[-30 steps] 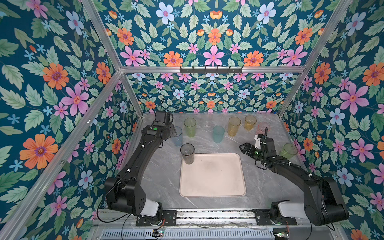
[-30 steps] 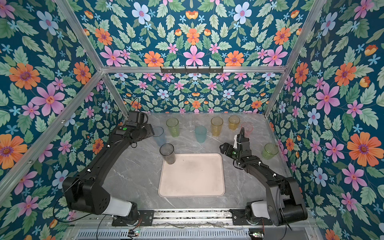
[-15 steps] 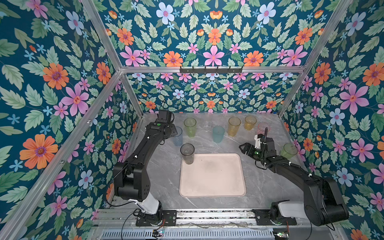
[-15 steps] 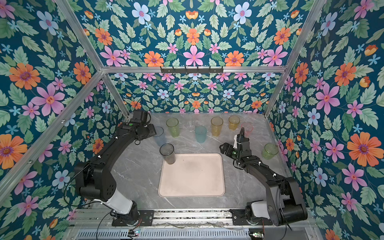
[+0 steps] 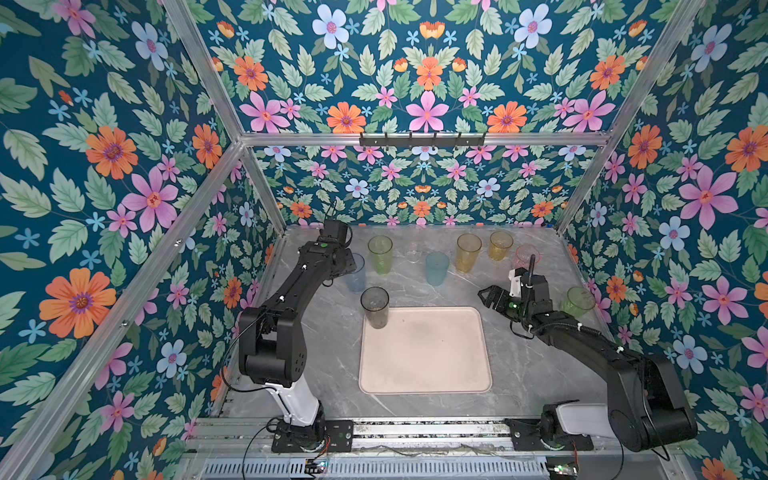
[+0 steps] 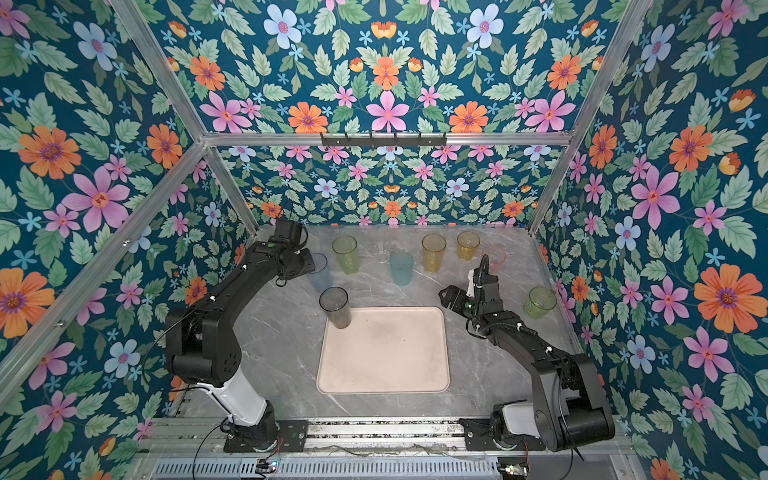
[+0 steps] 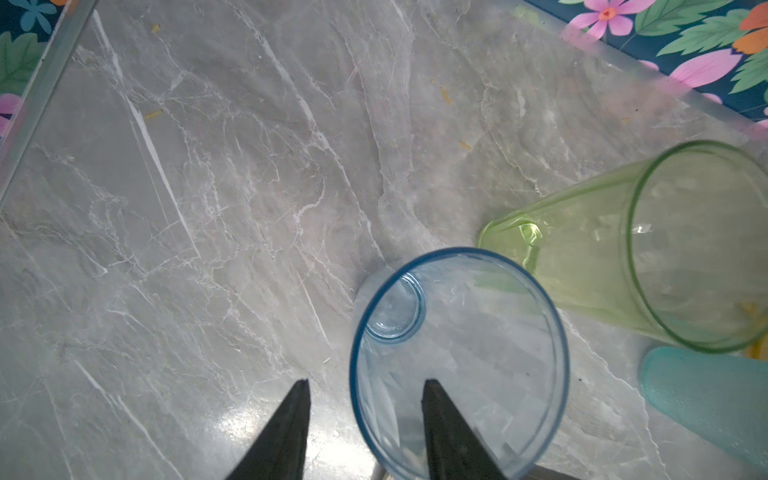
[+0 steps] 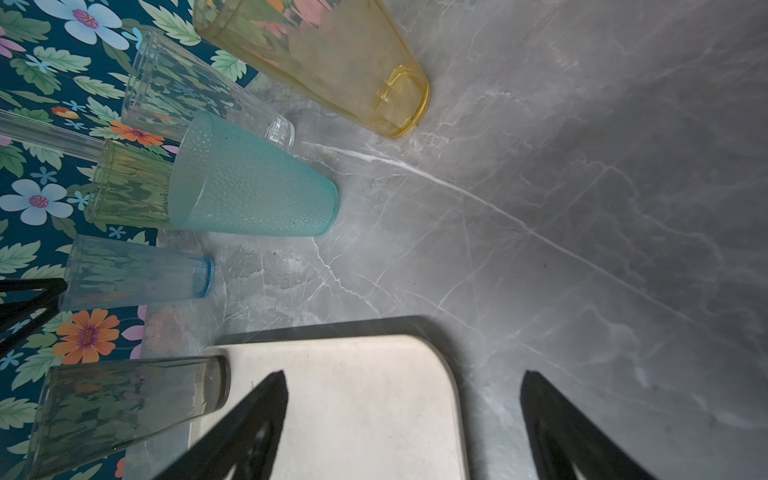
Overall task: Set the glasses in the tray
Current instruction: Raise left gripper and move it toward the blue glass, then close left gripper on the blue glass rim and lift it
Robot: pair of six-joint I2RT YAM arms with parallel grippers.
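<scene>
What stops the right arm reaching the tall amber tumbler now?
Probably nothing, so yes: the right gripper is open and empty, and only marble tabletop lies between it and the tall amber tumbler; the teal tumbler stands off to one side.

We find one glass at the far left corner of the tray, a row of glasses behind the tray, and a lone glass off to its right.
</scene>
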